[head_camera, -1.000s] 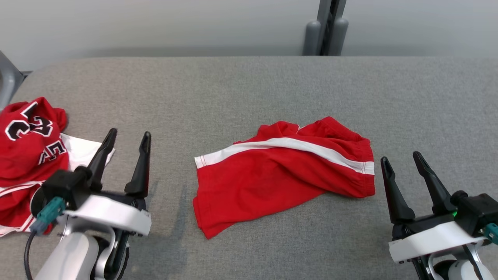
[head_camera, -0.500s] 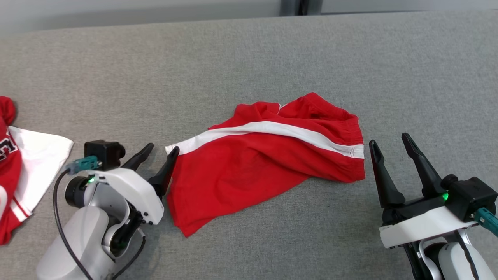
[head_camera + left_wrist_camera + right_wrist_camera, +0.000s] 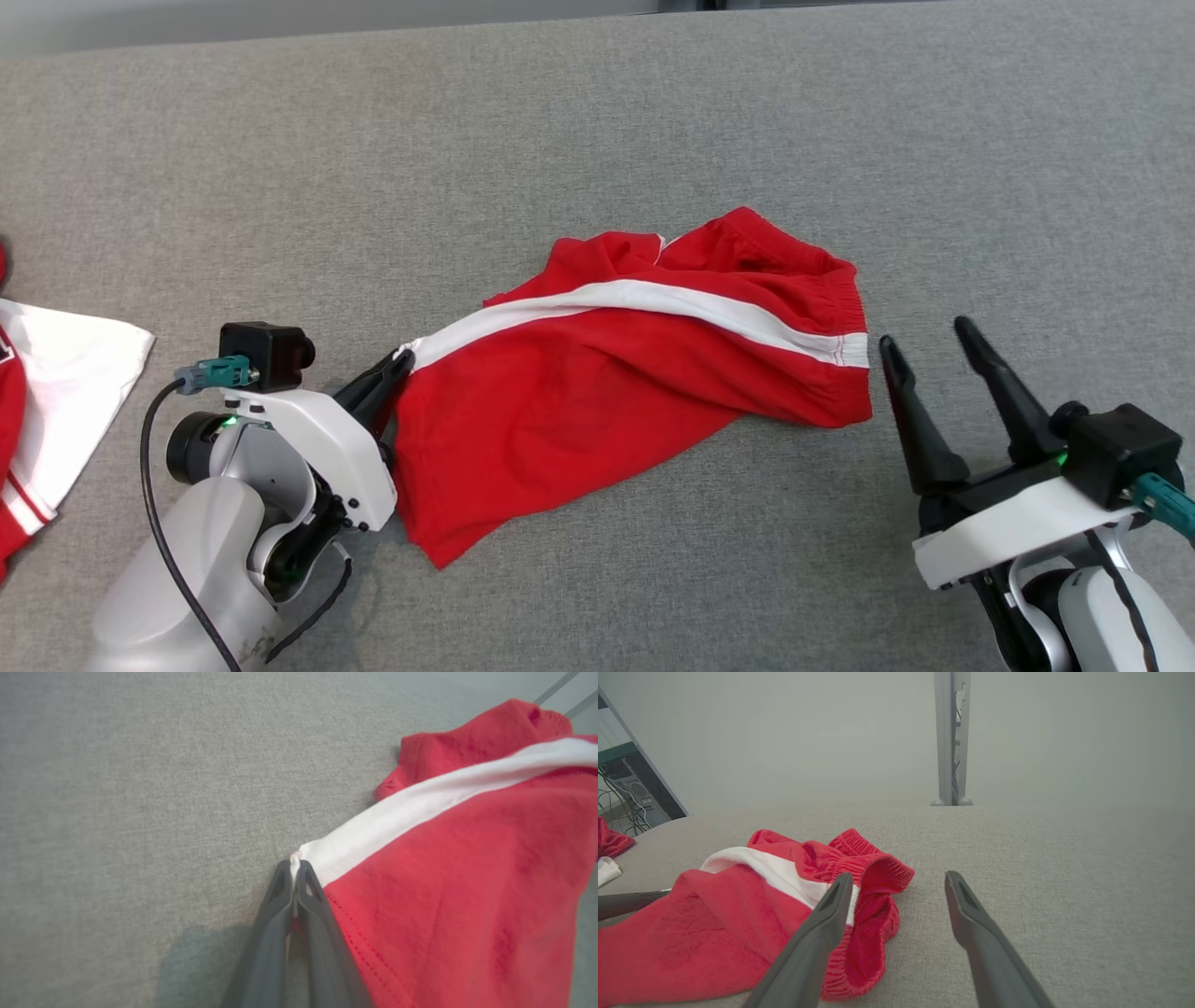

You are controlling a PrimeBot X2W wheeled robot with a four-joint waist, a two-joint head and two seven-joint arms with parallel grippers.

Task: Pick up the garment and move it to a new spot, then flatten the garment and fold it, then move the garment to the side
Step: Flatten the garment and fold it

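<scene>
My left claw, angled low at lower left, pinches the red white-striped fabric shorts; right claw spread.

Soft matt cloth shorts on rough woven (grey) table cover

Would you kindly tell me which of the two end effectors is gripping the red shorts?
The left end effector, shut on the white-striped corner of the red shorts; the right end effector stands open, holding nothing.

The garment lies mid-desk between the left gripper and right gripper, other clothes at the left edge.
</scene>
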